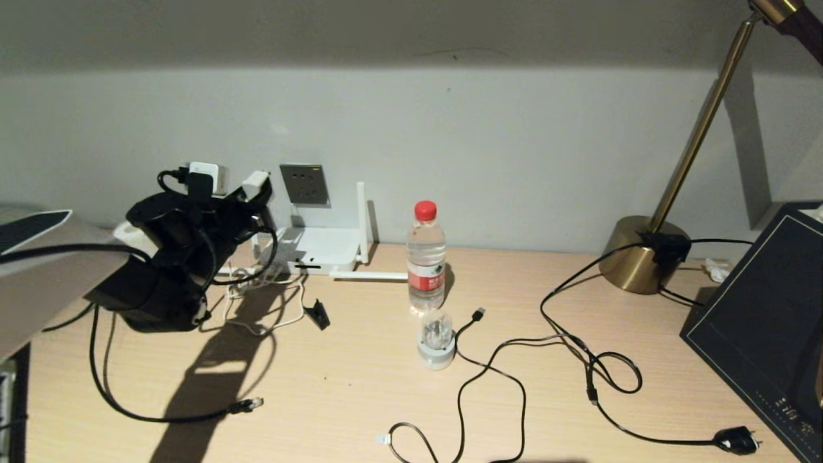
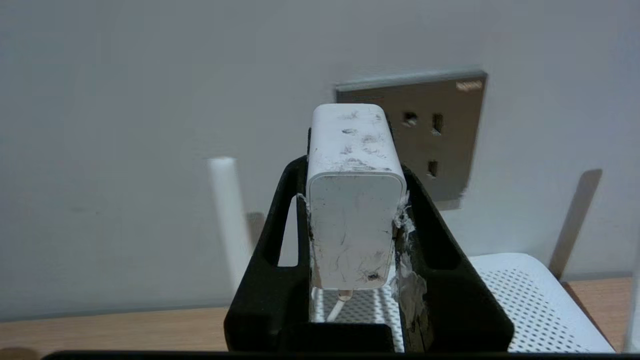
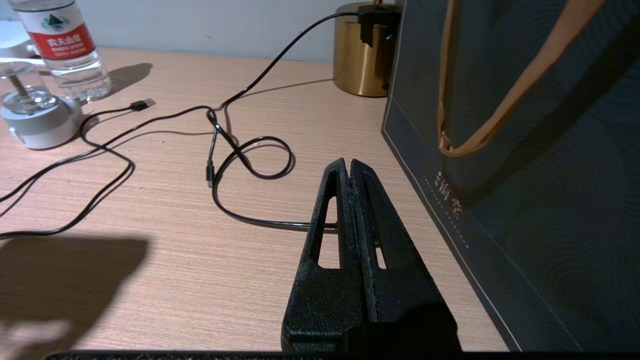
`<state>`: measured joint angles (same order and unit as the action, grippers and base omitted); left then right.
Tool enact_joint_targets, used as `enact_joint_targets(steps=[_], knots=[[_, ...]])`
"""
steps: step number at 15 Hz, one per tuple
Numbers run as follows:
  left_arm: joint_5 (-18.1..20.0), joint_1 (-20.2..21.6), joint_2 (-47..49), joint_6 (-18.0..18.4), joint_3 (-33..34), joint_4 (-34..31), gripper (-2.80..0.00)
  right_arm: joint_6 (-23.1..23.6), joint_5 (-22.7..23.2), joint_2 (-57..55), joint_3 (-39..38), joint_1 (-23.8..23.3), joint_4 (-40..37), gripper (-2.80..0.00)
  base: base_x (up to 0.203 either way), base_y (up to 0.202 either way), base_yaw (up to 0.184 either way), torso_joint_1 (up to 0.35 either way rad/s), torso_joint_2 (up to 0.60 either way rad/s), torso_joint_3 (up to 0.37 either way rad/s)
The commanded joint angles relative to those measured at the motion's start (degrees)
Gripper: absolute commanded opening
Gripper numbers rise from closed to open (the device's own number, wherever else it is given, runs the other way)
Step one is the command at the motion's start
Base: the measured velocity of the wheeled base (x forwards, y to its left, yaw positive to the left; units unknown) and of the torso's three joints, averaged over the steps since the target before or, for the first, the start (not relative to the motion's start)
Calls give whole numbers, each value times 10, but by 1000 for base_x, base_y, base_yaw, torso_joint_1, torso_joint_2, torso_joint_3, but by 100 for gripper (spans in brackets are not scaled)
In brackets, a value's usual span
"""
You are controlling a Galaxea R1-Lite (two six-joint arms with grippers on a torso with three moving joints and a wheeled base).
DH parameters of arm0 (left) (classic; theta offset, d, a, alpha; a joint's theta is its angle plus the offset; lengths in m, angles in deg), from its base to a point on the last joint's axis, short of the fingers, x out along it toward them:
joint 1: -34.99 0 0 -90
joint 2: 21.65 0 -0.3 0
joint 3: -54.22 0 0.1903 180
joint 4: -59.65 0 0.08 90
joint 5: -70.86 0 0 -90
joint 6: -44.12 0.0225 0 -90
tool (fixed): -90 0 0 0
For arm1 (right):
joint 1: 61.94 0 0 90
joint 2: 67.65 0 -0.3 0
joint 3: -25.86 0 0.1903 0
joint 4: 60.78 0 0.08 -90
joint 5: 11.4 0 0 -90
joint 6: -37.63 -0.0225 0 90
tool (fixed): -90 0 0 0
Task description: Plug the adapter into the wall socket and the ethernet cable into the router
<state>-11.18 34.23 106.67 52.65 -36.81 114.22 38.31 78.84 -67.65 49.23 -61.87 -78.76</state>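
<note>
My left gripper (image 2: pixel 355 170) is shut on the adapter (image 2: pixel 355 210), a scuffed white block held off the table with its thin white cord (image 2: pixel 336 307) hanging below. In the head view the adapter (image 1: pixel 255 184) sits just left of the grey wall socket (image 1: pixel 304 184), a short gap apart. The socket (image 2: pixel 430 135) shows its dark holes behind the adapter and slightly to one side. Below it lies the white router (image 1: pixel 318 251), its perforated top (image 2: pixel 530 300) under the gripper. The ethernet cable's clear plug tip (image 1: pixel 255 403) rests on the table. My right gripper (image 3: pixel 347 165) is shut and empty.
A water bottle (image 1: pixel 425 257), a round white-and-clear gadget (image 1: pixel 436 341) and a small black clip (image 1: pixel 317 315) stand mid-table. A USB-tipped cable (image 1: pixel 479 314) and a lamp cord with a mains plug (image 1: pixel 736 440) loop across the right. A brass lamp base (image 1: pixel 643 254) and a dark bag (image 1: pixel 759 321) close off the right side.
</note>
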Motion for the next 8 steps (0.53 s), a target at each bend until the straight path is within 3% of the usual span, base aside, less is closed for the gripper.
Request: enact_joint_targets(steps=[1, 8], knots=[[0, -11, 27, -2, -4, 12, -280, 0, 0, -1, -20, 0, 1, -280, 0, 0, 0, 0, 0, 0], [-6, -42, 61, -25, -12, 18, -280, 0, 0, -1, -20, 0, 1, -280, 0, 0, 0, 0, 0, 0]])
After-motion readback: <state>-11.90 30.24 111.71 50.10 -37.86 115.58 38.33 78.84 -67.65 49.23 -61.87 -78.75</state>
